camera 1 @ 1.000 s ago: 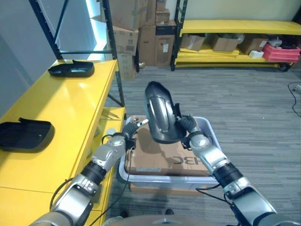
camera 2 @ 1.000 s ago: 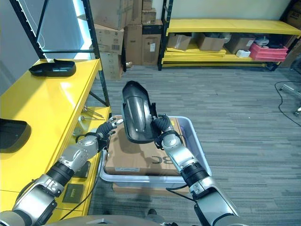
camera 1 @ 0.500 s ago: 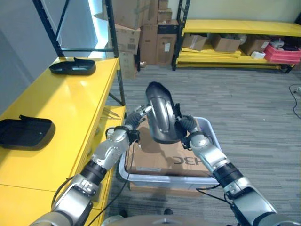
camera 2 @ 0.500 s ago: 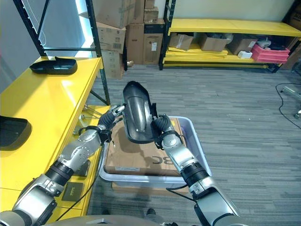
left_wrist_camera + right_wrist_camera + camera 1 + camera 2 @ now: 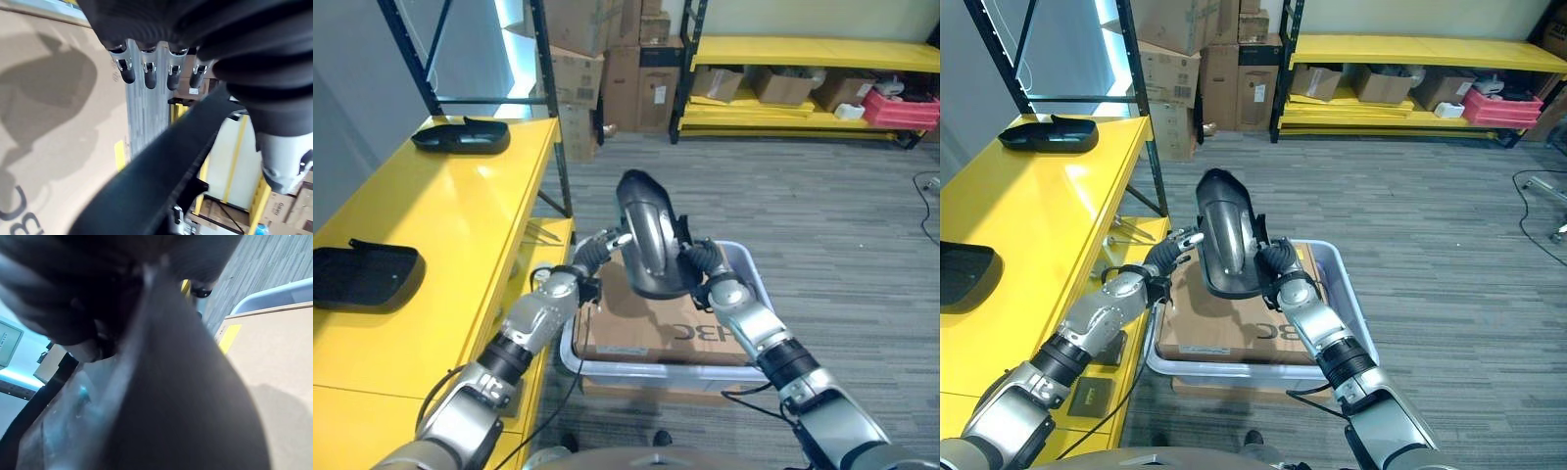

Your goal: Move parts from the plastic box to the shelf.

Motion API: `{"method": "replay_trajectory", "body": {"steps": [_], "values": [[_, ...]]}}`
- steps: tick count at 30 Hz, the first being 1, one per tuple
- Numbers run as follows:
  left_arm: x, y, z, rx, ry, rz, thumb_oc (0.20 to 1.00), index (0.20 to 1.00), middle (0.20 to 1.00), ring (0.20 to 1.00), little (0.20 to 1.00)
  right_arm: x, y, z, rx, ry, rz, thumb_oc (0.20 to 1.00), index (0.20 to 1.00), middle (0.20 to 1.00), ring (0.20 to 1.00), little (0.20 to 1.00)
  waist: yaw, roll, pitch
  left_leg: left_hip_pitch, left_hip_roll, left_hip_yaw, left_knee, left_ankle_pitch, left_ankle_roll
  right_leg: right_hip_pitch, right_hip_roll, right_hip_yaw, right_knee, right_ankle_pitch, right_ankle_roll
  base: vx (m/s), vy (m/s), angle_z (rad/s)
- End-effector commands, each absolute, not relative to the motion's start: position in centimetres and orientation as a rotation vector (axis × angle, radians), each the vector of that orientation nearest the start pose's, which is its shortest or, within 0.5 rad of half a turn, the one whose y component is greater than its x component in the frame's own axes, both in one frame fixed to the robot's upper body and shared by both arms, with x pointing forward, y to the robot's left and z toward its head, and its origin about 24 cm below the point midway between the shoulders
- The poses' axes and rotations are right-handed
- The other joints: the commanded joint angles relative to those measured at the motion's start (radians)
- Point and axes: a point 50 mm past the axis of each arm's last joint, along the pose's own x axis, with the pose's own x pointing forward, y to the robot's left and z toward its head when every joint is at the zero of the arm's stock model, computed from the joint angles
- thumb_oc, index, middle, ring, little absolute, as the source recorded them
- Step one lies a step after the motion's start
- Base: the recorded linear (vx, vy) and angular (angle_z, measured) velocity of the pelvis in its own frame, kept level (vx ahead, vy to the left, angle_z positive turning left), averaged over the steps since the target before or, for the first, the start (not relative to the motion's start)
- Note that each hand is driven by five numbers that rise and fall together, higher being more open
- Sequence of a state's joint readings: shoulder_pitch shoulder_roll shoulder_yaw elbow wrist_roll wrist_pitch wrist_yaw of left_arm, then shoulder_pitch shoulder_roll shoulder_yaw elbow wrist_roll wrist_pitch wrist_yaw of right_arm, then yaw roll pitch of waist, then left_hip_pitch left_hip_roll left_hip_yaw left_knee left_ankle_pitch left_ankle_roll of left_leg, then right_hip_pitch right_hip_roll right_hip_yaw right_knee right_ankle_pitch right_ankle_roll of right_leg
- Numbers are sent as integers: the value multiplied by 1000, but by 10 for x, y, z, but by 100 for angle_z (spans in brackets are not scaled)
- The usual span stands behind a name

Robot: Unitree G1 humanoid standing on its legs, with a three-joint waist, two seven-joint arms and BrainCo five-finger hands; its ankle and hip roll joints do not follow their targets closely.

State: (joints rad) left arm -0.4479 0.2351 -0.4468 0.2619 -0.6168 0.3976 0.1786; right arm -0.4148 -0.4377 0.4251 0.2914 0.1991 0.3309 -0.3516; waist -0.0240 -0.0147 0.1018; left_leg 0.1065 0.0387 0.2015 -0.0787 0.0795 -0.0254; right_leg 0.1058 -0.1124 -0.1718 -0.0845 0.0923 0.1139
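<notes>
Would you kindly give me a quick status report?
Right hand gripping dark part above plastic box. Left hand open, fingertips at part. Shelf alongside.

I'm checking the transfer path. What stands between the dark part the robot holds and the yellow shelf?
The robot's left hand and forearm. The dark part is above the plastic box, and the yellow shelf has bare surface between two black parts.

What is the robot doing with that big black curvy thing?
The robot's right hand is holding a dark curved part up over the plastic box, which has a cardboard sheet in it. Its left hand reaches toward the part's side with straight fingers. Two other black parts lie on the yellow shelf to its left.
</notes>
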Motion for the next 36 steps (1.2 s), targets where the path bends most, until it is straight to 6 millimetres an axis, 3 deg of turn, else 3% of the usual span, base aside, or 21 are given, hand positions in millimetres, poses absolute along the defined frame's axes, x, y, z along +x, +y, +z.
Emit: {"method": "replay_trajectory", "body": {"steps": [1, 6, 9, 14, 23, 36], "values": [[319, 66, 45, 44, 397, -326, 1000, 1000, 1000, 1000, 1000, 341, -154, 98, -411, 37, -71, 200, 200, 200, 200, 200, 26, -2, -44, 9, 2, -18, 42, -86, 5, -26, -27, -43, -2, 11, 63, 0, 0, 0], [320, 71, 30, 29, 445, -289, 1000, 1000, 1000, 1000, 1000, 341, -152, 97, -407, 46, -65, 200, 200, 200, 200, 200, 23, -3, -42, 10, 4, -17, 44, -86, 5, -28, -29, -42, -1, 13, 65, 0, 0, 0], [319, 68, 32, 1, 424, -294, 1000, 1000, 1000, 1000, 1000, 340, -150, 96, -404, 45, -55, 200, 200, 200, 200, 200, 22, -4, -36, 10, 4, -16, 45, -87, 4, -28, -31, -43, 0, 15, 66, 0, 0, 0], [321, 60, 49, -120, 347, -274, 1000, 1000, 1000, 1000, 1000, 339, -145, 96, -406, 44, -49, 200, 200, 200, 200, 200, 25, -5, -29, 11, 3, -22, 45, -85, 1, -25, -33, -47, -1, 18, 67, 0, 0, 0], [325, 69, 76, -298, 228, -200, 1000, 1000, 1000, 1000, 1000, 337, -151, 92, -410, 52, -69, 200, 200, 200, 200, 200, 40, -10, -22, 7, 2, -32, 47, -85, 0, -19, -36, -64, -1, 19, 67, 0, 0, 0], [317, 50, 63, -243, 271, -307, 1000, 1000, 1000, 1000, 1000, 336, -152, 89, -398, 56, -73, 200, 200, 200, 200, 200, 29, -13, -27, 12, 4, -21, 42, -87, 4, -20, -33, -54, -2, 16, 66, 0, 0, 0]]}}
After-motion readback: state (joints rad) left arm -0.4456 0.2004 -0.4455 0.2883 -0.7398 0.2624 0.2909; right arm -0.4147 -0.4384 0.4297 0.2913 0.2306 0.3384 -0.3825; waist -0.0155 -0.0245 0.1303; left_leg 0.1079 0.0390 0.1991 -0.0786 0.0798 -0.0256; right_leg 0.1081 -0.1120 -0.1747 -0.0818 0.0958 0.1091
